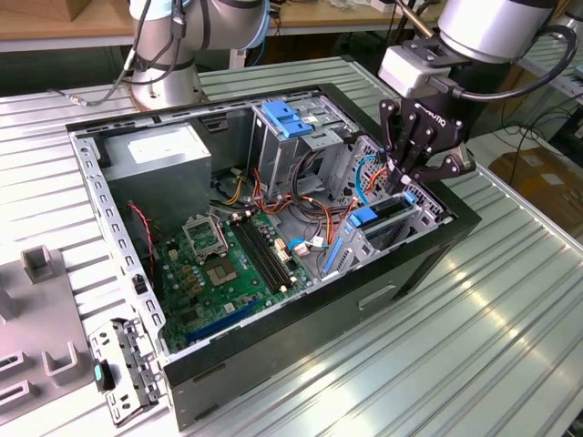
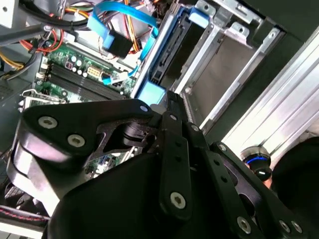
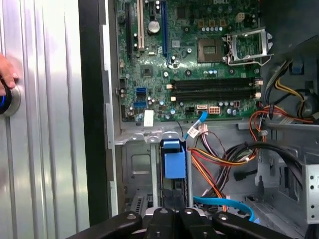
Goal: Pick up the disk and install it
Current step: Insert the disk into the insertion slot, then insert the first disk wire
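One disk (image 1: 375,217) stands edgewise in the drive bay (image 1: 426,211), exterior view's right. I cannot tell my tool's (image 1: 402,179) grip. Tilt risks jamming; nearby cables (image 1: 363,182) may snag.

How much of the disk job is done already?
Mostly done, it seems: the disk already stands edge-on in the drive cage inside the computer case. In hand: the tool is right at the disk's end. Left: I cannot tell whether it is pushed fully home.
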Available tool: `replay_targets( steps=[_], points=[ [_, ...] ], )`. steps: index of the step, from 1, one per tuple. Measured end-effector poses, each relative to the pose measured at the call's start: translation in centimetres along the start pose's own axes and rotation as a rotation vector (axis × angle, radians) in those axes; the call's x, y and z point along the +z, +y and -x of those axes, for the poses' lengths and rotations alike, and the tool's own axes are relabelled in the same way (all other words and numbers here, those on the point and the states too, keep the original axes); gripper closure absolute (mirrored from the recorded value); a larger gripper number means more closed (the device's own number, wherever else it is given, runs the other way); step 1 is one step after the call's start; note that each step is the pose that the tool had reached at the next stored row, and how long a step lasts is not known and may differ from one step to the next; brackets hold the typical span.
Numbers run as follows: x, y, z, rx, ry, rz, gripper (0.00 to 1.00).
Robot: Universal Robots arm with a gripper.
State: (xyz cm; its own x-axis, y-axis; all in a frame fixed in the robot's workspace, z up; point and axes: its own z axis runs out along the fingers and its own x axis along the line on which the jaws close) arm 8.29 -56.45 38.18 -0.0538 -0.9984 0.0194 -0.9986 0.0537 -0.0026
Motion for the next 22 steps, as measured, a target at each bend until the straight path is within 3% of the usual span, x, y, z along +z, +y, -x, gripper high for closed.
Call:
replay_targets(
  steps=[17,22],
  points=[
    [0.07,-0.02,0.00,0.000,0.0002,0.0000,0.89],
    [0.07,-0.96,0.05,0.000,0.0002,0.0001,0.89]
  ],
)
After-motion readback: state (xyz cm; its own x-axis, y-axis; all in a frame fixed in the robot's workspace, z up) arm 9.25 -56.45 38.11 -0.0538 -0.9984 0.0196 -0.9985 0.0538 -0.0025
